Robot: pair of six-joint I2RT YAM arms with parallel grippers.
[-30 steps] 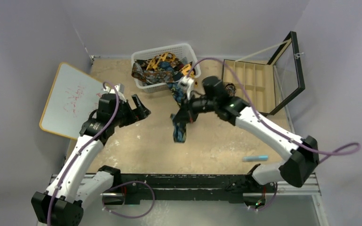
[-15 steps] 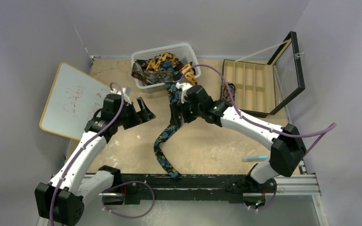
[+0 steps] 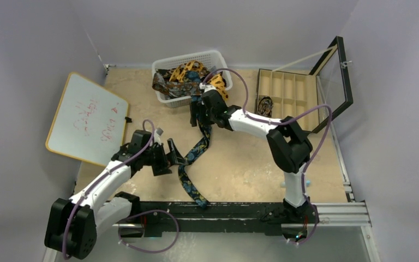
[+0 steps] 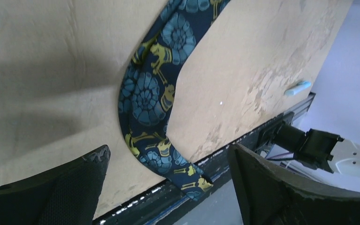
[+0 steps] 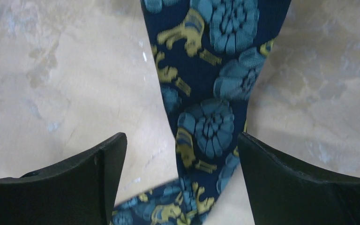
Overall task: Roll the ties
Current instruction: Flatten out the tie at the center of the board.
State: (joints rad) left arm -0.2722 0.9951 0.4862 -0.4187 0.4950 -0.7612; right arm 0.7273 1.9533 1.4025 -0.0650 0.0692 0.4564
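A dark navy tie point(image 3: 195, 154) with blue-gold print lies in a long curve on the table, from the basket down to the front edge. Its pointed end point(image 4: 193, 181) hangs over the black rail. My left gripper point(image 3: 170, 159) is open just left of the tie's lower bend, and the tie point(image 4: 150, 93) lies between and beyond its fingers. Near the basket my right gripper point(image 3: 201, 119) is open above the tie's upper part point(image 5: 211, 126), holding nothing. An orange-yellow tie point(image 3: 188, 70) and a dark brown tie point(image 3: 161, 82) sit in the basket.
The white mesh basket point(image 3: 185, 57) stands at the back centre. A whiteboard point(image 3: 87, 117) lies at the left. An open compartment box point(image 3: 289, 98) with a glass lid point(image 3: 334, 76) stands at the right. A small light-blue object point(image 3: 295, 183) lies front right.
My right gripper opened and let go of the navy tie, then moved back toward the basket. The tie dropped and now lies stretched out. My left arm came forward to its lower bend.
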